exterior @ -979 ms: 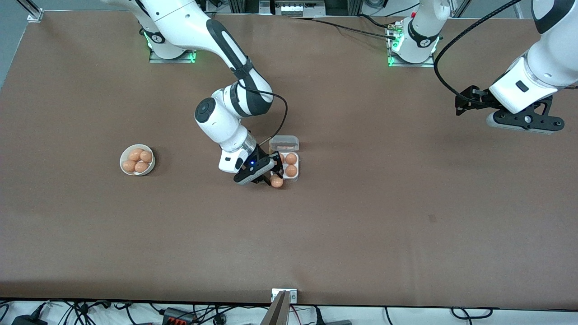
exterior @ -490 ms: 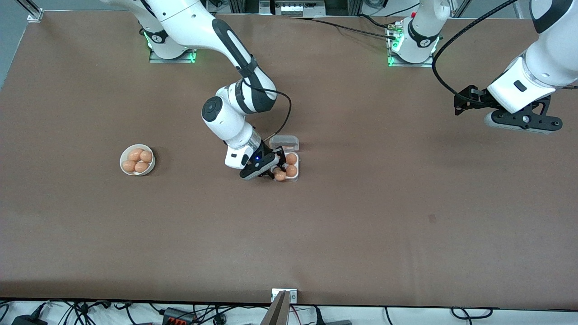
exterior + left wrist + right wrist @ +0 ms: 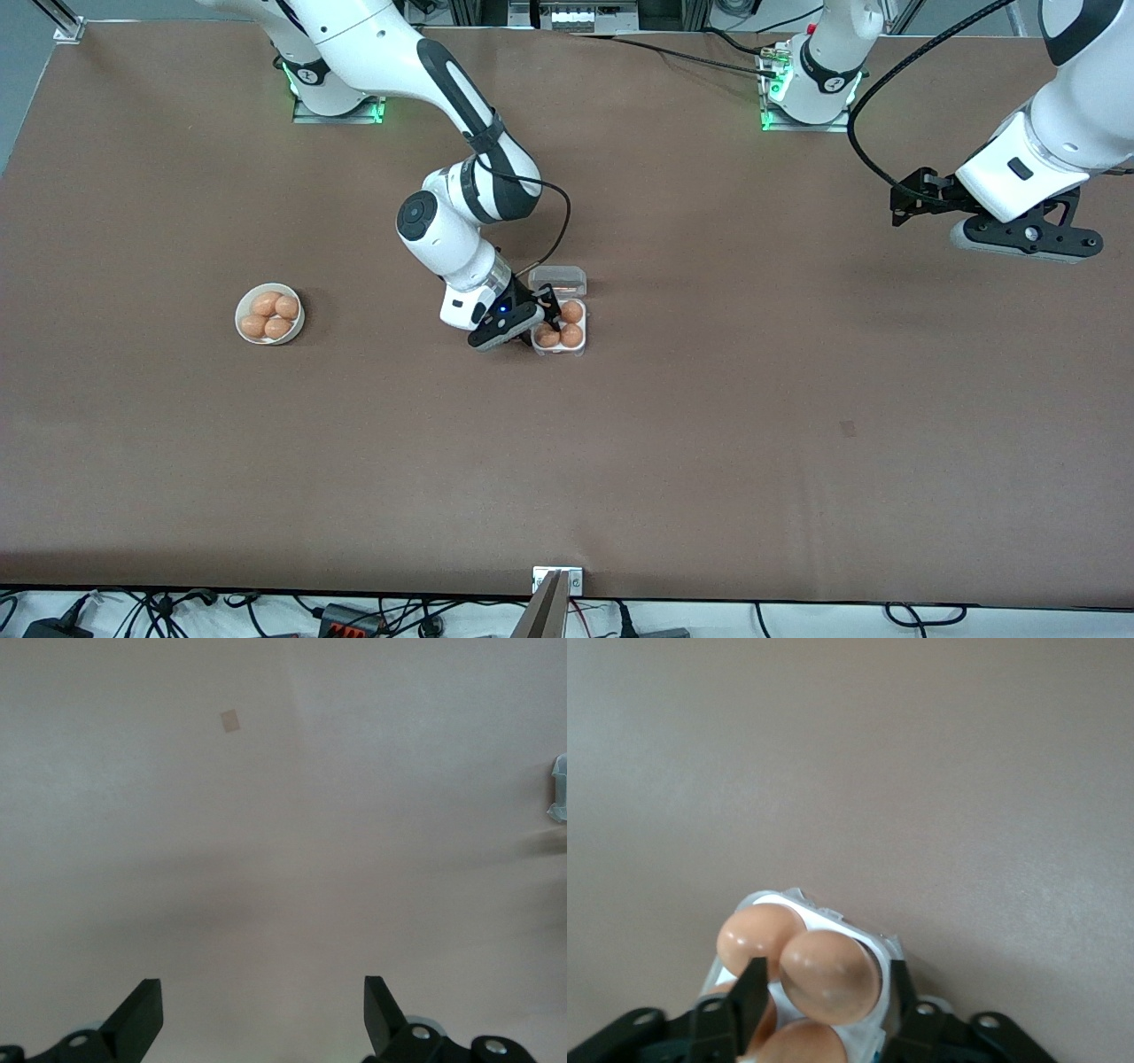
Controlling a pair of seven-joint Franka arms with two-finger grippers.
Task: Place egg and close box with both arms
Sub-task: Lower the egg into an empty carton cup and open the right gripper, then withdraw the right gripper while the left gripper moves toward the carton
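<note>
In the front view we see the right gripper [image 3: 547,326] low over the box [image 3: 580,347], at the cups on the side toward the right arm's end of the table. An egg [image 3: 547,338] sits in the nearer cup there, between the fingers; from here we cannot tell whether they press on it. Two more eggs [image 3: 571,312] fill the cups toward the left arm's end. The clear lid [image 3: 558,282] lies open, flat on the table [image 3: 709,425], farther from the camera than the tray. A white bowl [image 3: 241,312] with four eggs stands well apart, toward the right arm's end. The left gripper [image 3: 1028,237] hangs high over bare table near its own end, and that arm waits.

In the left wrist view we see the left gripper [image 3: 263,1010] with its two finger [image 3: 142,1014] tips wide apart and nothing between them, only the table [image 3: 283,815] below. A small pale patch [image 3: 231,720] marks the surface, and a bit of clear plastic [image 3: 558,788] shows at the frame's edge.

In the right wrist view we see the right gripper [image 3: 822,1001] with the egg [image 3: 829,973] set between its fingers [image 3: 751,997]. The fingers stand just beside the egg's flanks, apart from each other; we cannot tell whether they touch the shell. Another egg [image 3: 755,935] touches it in the adjoining cup, and the box [image 3: 833,918] rim shows white around both. Parts of two further eggs show closer to the camera.
</note>
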